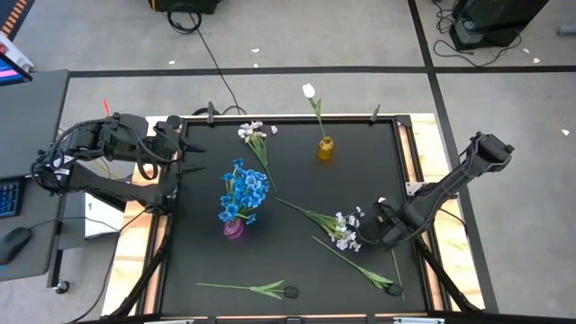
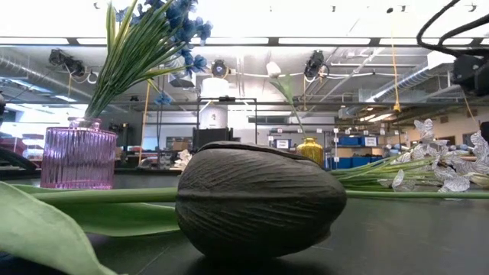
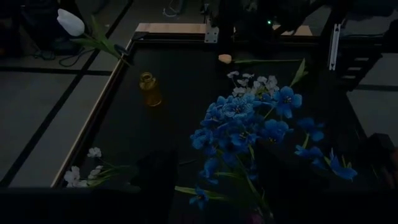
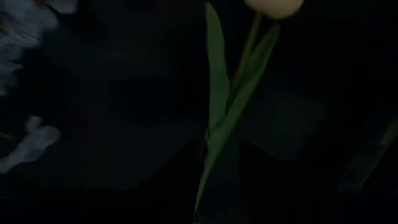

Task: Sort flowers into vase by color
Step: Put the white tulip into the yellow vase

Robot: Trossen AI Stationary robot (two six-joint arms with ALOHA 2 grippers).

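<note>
Your right gripper (image 1: 378, 219) sits low beside white spray (image 1: 345, 229), fingers' state cannot tell; blue bunch (image 1: 245, 191) already in pink vase (image 1: 233, 229). Left gripper (image 1: 187, 148) waits at table edge, fingers unclear.

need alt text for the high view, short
Overhead view of a black table: blue flowers stand in a pink vase, one white tulip in a yellow vase. Loose white sprays and tulips lie around; the right end effector sits beside a white spray, the left arm waits at the table's left edge.
</note>
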